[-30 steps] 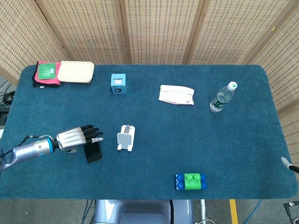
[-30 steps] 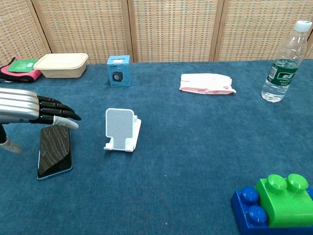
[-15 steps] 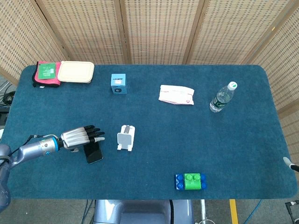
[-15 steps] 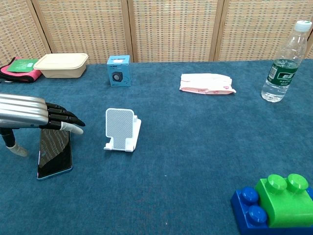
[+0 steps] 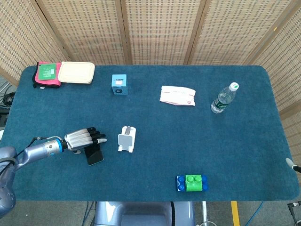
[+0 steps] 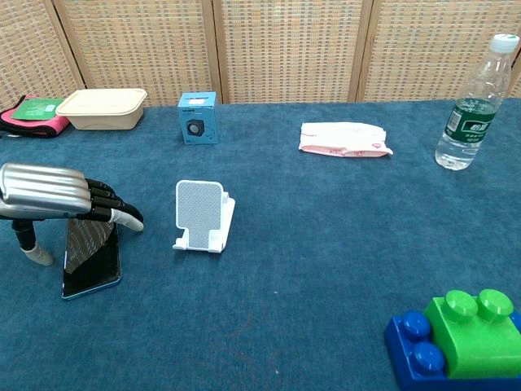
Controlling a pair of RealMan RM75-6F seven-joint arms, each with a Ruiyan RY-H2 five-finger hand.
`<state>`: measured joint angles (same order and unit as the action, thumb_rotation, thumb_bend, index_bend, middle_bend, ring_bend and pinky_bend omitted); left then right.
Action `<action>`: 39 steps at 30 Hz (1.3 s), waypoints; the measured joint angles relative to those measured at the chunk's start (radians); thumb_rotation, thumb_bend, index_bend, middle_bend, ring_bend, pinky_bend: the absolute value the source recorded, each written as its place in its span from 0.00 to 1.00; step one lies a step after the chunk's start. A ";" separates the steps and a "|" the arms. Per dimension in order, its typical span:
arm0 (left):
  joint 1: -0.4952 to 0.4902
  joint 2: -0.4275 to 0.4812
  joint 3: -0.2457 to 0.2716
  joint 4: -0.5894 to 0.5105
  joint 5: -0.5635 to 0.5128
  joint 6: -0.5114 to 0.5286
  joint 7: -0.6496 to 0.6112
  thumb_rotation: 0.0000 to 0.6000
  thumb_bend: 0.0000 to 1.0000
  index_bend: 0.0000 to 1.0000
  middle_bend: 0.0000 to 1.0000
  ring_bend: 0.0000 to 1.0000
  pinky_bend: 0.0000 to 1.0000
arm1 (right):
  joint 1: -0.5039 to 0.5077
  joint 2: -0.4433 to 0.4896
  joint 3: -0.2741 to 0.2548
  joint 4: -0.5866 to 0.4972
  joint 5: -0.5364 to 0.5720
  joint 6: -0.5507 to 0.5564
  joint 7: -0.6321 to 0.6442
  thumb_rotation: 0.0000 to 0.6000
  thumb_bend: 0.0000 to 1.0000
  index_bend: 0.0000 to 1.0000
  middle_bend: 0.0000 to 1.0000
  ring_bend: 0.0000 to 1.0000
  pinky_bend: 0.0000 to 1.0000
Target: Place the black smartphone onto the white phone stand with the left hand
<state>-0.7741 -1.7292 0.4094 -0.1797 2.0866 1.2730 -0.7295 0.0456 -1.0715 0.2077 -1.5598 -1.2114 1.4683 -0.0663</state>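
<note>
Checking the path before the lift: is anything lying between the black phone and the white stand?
Nothing visible does. Only bare blue cloth separates the black smartphone from the white phone stand, and the left hand hovers directly over the phone.

Left hand (image 6: 57, 194) hovers over black smartphone (image 6: 89, 254) (flat on table)

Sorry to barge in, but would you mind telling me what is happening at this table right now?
The robot's left hand hovers over the black smartphone, fingers arched above its far end, thumb hanging beside it. The phone lies flat on the blue table, not yet gripped. The white phone stand sits empty just right of it. Only a tip of the right hand shows.
</note>
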 measured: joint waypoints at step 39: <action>-0.246 0.185 -0.076 -0.182 -0.051 0.388 0.519 1.00 0.13 0.52 0.46 0.51 0.40 | -0.020 0.039 -0.007 -0.025 -0.032 0.006 0.096 1.00 0.00 0.00 0.00 0.00 0.00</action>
<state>-1.0203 -1.5444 0.3338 -0.3621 2.0357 1.6613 -0.2103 0.0254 -1.0321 0.2011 -1.5847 -1.2439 1.4738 0.0300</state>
